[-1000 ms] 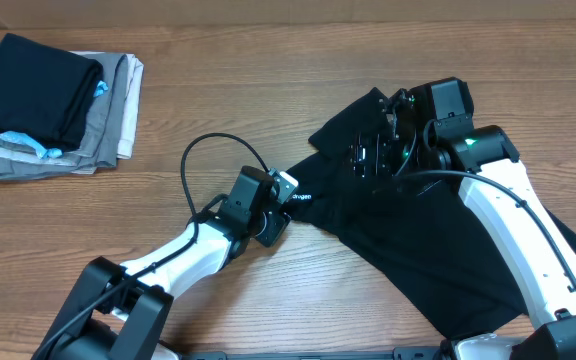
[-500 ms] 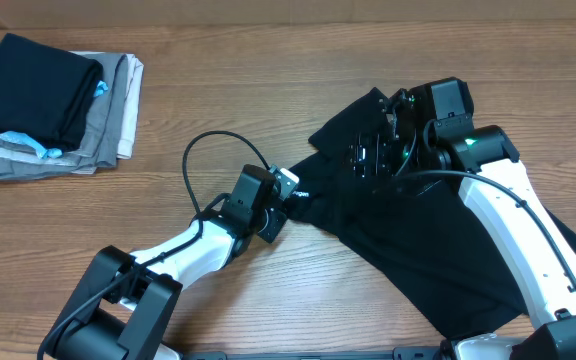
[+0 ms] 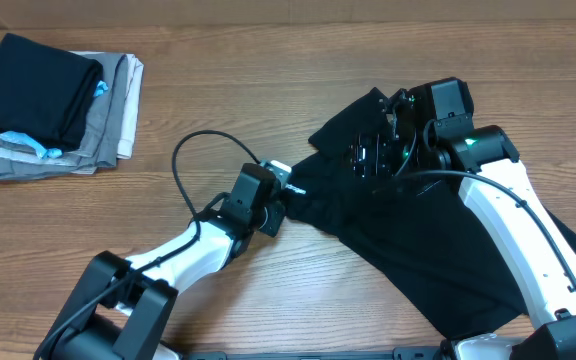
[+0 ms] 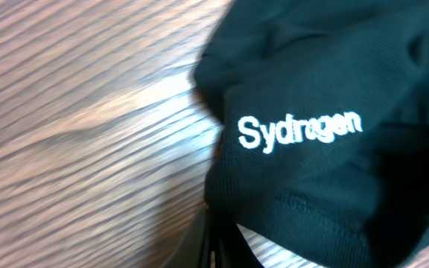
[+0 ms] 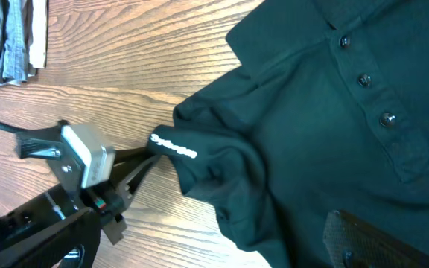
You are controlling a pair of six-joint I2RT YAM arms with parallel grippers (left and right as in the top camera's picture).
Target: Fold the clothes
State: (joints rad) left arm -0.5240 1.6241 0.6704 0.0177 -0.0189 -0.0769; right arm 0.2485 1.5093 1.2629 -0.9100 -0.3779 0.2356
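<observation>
The clothes [image 3: 438, 250], a black collared shirt, lie crumpled over the right half of the table. Its white logo [image 4: 300, 132] shows in the left wrist view, with the hem drawn down into my left gripper [image 4: 218, 242], whose jaws are shut on that fabric. From above, the left gripper [image 3: 284, 190] sits at the shirt's left edge. In the right wrist view, the left gripper [image 5: 146, 158] pinches the fold beside the logo [image 5: 173, 147]. My right gripper [image 3: 370, 155] hovers open above the collar and button placket [image 5: 363, 78]; both fingers show, touching nothing.
A stack of folded garments [image 3: 48, 100], black on top of grey and beige, lies at the far left corner. The left arm's black cable [image 3: 193, 165] loops over the wood behind the gripper. Bare wood lies between the stack and the shirt.
The left gripper has gone from open to shut on the shirt's edge by the logo and shifted slightly toward the far side of the table. The right arm has stayed still.
</observation>
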